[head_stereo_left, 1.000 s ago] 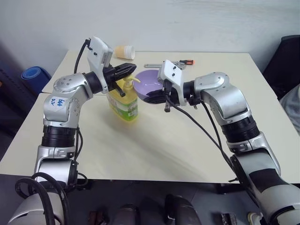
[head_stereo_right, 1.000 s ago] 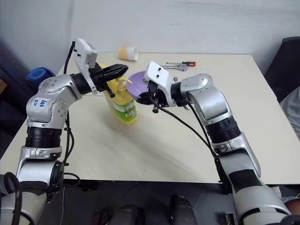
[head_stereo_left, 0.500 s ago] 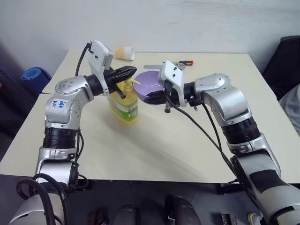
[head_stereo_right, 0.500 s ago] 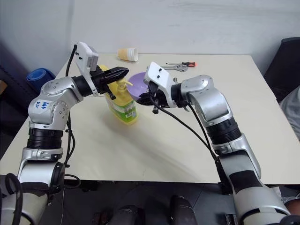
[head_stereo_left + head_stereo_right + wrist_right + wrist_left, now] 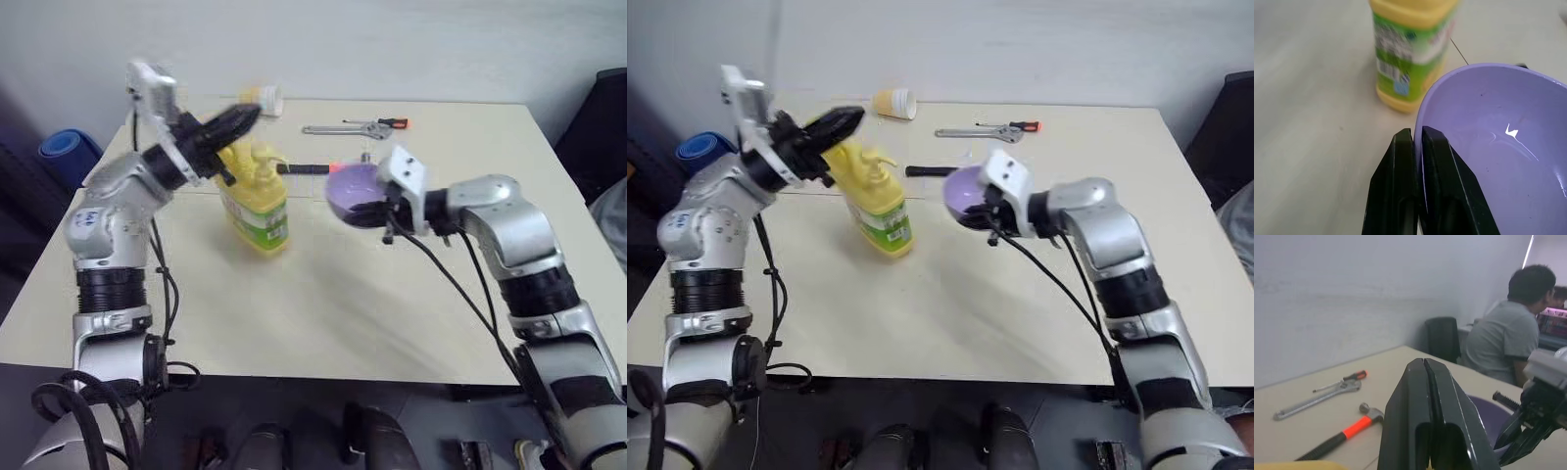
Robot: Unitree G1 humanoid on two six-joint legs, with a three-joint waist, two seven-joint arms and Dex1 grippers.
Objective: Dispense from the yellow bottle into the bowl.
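We find the right gripper (image 5: 1418, 142) nearest, its fingers pinched on the rim of the bowl (image 5: 355, 184), which it holds clear of the table (image 5: 323, 294), to the right of the yellow bottle (image 5: 255, 201). We judge that the grip is there to carry the bowl away from the spout. The bottle stands upright on the table, long axis vertical, spout toward the bowl. Above its pump hangs the left gripper (image 5: 235, 117), fingers pressed together and empty, probably after pressing down. Farther back lie a hammer (image 5: 1342, 435) and a wrench (image 5: 343, 127).
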